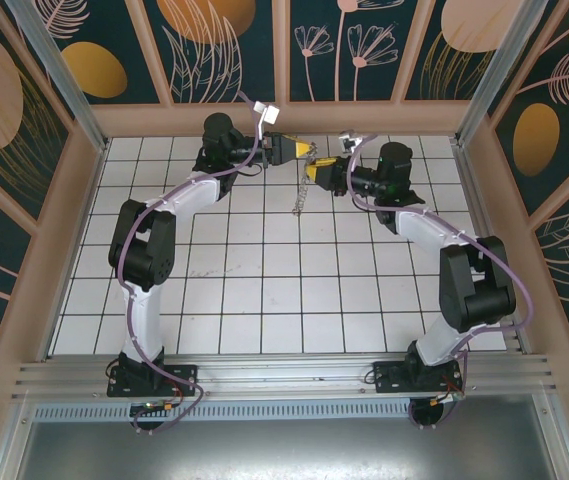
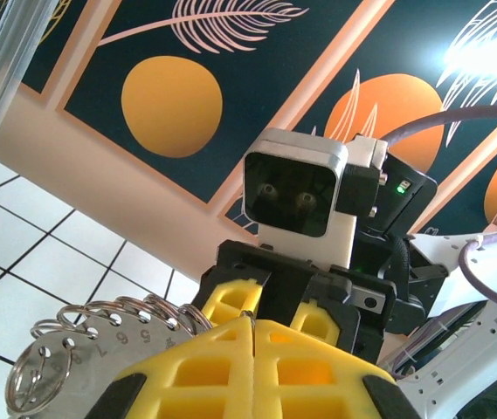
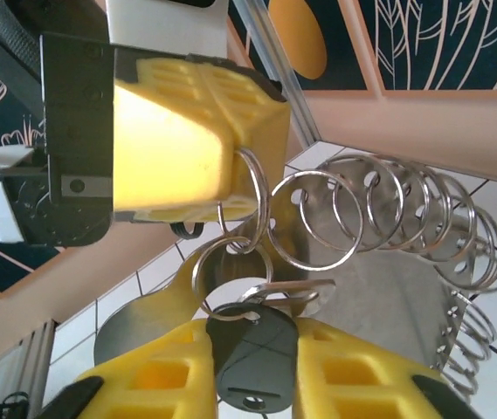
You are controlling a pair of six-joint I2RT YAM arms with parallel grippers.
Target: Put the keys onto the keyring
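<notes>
Left claw [image 3: 231, 161] is pinched together on the keyring [image 3: 388, 262], presenting its loops. Right claw [image 3: 252, 332] is clamped on the dark key [image 3: 257, 358] just below the keyring, likely ready for threading.

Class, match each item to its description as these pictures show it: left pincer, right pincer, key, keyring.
Column one:
1 left pincer
2 right pincer
3 key
4 keyring

Column two:
A silvery metal with many wire loops
B small, with a black head
C closed on the key's head
D shut, pinching one loop of the keyring

Pairs: 1-D, 2-C, 3-B, 4-A
</notes>
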